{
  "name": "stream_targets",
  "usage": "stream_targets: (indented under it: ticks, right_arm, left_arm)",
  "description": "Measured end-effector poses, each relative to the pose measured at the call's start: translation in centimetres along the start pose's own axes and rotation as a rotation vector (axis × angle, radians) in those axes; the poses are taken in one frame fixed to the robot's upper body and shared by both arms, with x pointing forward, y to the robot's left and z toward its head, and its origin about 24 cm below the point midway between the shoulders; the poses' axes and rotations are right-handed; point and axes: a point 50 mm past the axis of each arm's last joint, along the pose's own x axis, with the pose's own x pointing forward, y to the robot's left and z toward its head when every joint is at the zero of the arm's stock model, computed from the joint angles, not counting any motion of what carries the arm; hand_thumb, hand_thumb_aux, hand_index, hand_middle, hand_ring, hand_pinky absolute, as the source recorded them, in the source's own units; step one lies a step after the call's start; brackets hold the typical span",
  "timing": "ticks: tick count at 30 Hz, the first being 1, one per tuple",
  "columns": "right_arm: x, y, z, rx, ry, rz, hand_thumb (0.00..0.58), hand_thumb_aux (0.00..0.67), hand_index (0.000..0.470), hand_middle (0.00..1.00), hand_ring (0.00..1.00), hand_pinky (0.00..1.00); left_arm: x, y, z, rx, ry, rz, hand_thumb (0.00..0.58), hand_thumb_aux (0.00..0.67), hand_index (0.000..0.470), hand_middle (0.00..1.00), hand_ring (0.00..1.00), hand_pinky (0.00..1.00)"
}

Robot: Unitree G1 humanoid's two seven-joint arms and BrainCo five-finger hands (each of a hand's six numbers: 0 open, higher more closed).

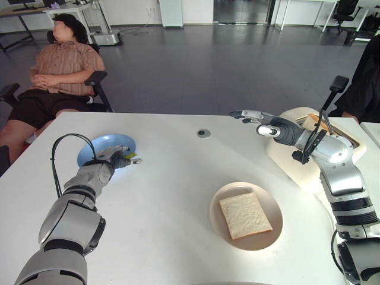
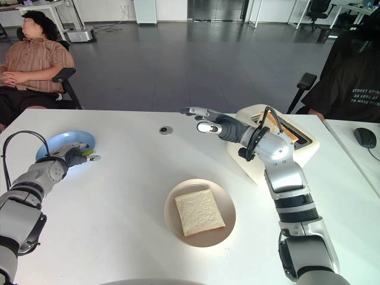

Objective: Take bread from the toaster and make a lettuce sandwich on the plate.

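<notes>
the left hand (image 1: 114, 160) is open by the lettuce (image 1: 129, 158) at the blue dish (image 1: 98, 144). one bread slice (image 1: 245, 215) already lies on the plate (image 1: 217, 205). the right hand (image 1: 261, 123) is open and empty, beside the toaster (image 1: 282, 169), where more bread (image 1: 311, 122) waits. i think lettuce and top slice are still to go.
</notes>
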Motion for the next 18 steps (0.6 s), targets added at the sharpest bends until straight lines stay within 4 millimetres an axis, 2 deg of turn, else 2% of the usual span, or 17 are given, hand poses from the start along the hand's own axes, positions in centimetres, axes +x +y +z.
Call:
stream_targets:
  ticks: [1, 2, 3, 14, 15, 16, 17, 18]
  right_arm:
    - [0.00, 0.02, -0.07, 0.000, 0.003, 0.000, 0.000, 0.000, 0.000, 0.00, 0.00, 0.00]
    - [0.02, 0.04, -0.12, 0.002, 0.004, 0.000, 0.000, 0.000, 0.000, 0.00, 0.00, 0.00]
    - [0.03, 0.05, -0.14, 0.001, 0.005, 0.000, 0.000, 0.000, 0.000, 0.00, 0.00, 0.00]
    - [0.16, 0.28, -0.34, -0.010, 0.017, 0.009, 0.000, 0.000, 0.000, 0.00, 0.00, 0.00]
    - [0.18, 0.30, -0.34, -0.010, 0.016, 0.010, 0.000, 0.000, 0.000, 0.00, 0.00, 0.00]
    - [0.18, 0.31, -0.35, -0.010, 0.017, 0.010, 0.000, 0.000, 0.000, 0.00, 0.00, 0.00]
    - [0.18, 0.31, -0.35, -0.010, 0.017, 0.010, 0.000, 0.000, 0.000, 0.00, 0.00, 0.00]
    - [0.18, 0.31, -0.37, -0.009, 0.017, 0.010, 0.000, 0.000, 0.000, 0.00, 0.00, 0.00]
  left_arm:
    - [0.00, 0.05, 0.01, -0.006, -0.002, 0.002, 0.489, 0.405, 0.284, 0.00, 0.00, 0.00]
    - [0.00, 0.11, 0.01, -0.015, -0.003, 0.006, 0.573, 0.596, 0.418, 0.00, 0.00, 0.00]
    - [0.00, 0.18, 0.01, -0.016, -0.004, 0.008, 0.580, 0.670, 0.470, 0.00, 0.00, 0.00]
    - [-0.02, 0.62, -0.13, -0.063, -0.003, 0.025, 0.580, 0.670, 0.470, 0.00, 0.00, 0.00]
    - [-0.02, 0.66, -0.12, -0.074, -0.005, 0.025, 0.480, 0.391, 0.275, 0.00, 0.00, 0.00]
    - [-0.02, 0.71, -0.14, -0.087, -0.005, 0.026, 0.405, 0.302, 0.212, 0.00, 0.00, 0.00]
    - [-0.02, 0.77, -0.15, -0.098, -0.005, 0.029, 0.112, 0.068, 0.048, 0.00, 0.00, 0.00]
    - [-0.02, 0.83, -0.12, -0.107, -0.007, 0.032, 0.000, 0.000, 0.000, 0.00, 0.00, 0.00]
